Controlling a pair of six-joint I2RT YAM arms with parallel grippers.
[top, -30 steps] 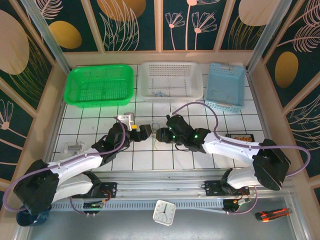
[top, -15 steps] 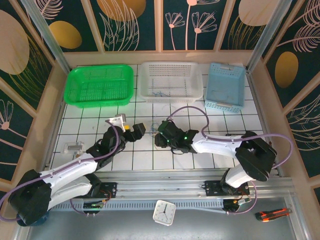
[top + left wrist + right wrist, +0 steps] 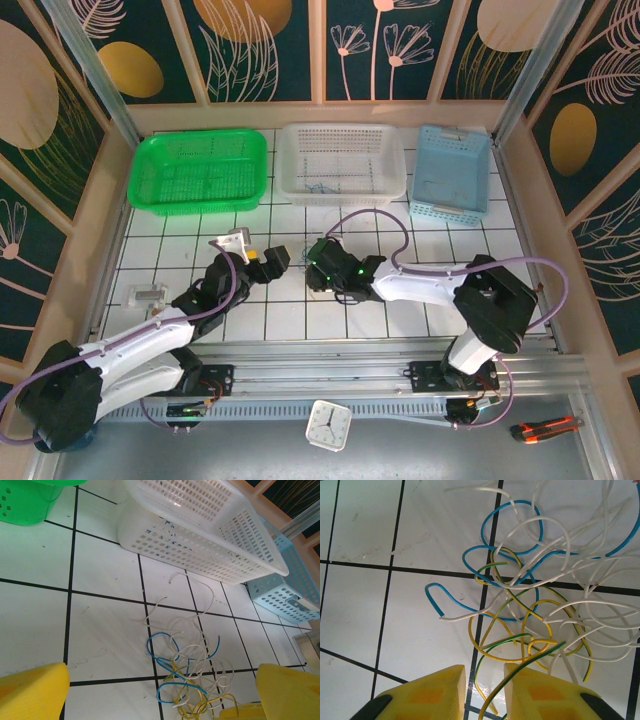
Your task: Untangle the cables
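Observation:
The cables (image 3: 303, 258) are a loose tangle of thin white, blue, yellow and yellow-green wires (image 3: 535, 595) on the white tiled table, between my two grippers. My left gripper (image 3: 275, 262) hovers just left of the tangle. Its yellow fingers (image 3: 35, 690) stand wide open, with the cables (image 3: 192, 672) lying ahead of them, untouched. My right gripper (image 3: 315, 275) sits low at the tangle's near right side. Its yellow fingers (image 3: 540, 695) stand a narrow gap apart (image 3: 484, 680), and a yellow-green wire (image 3: 492, 680) runs down through that gap.
Three baskets line the far edge: green (image 3: 200, 172), white (image 3: 342, 162) with a few thin wires inside, and blue (image 3: 452, 170). A small clear piece (image 3: 148, 295) lies at the left. A clock (image 3: 327, 424) and a box cutter (image 3: 545, 428) rest below the rail.
My right gripper has shifted left over the tangle, and its fingers have drawn closer together. The left gripper pulled back slightly left, then held still and open.

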